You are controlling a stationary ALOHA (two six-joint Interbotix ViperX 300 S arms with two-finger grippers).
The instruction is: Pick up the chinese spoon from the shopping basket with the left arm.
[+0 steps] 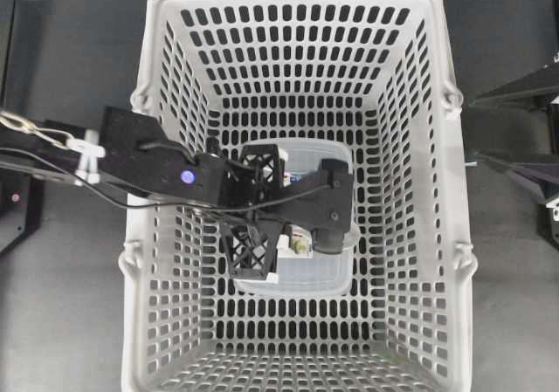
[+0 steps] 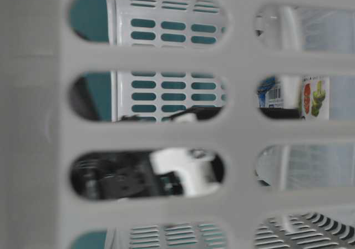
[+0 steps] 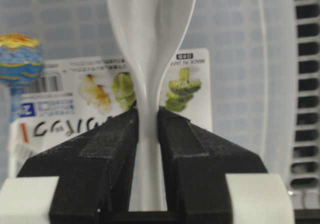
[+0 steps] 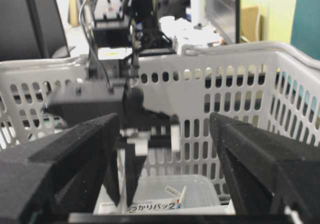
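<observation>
My left gripper is shut on the short handle of the white chinese spoon. The spoon's bowl points away from the jaws, over a clear labelled container. In the overhead view the left arm reaches into the grey shopping basket from the left, and its wrist hides the spoon. In the right wrist view the left gripper points down just above the container. My right gripper is open and empty, outside the basket's right wall.
The clear container lies on the basket floor under the left wrist. A blue and yellow round item shows at its left. The slotted walls rise all around. The right arm stays at the right edge.
</observation>
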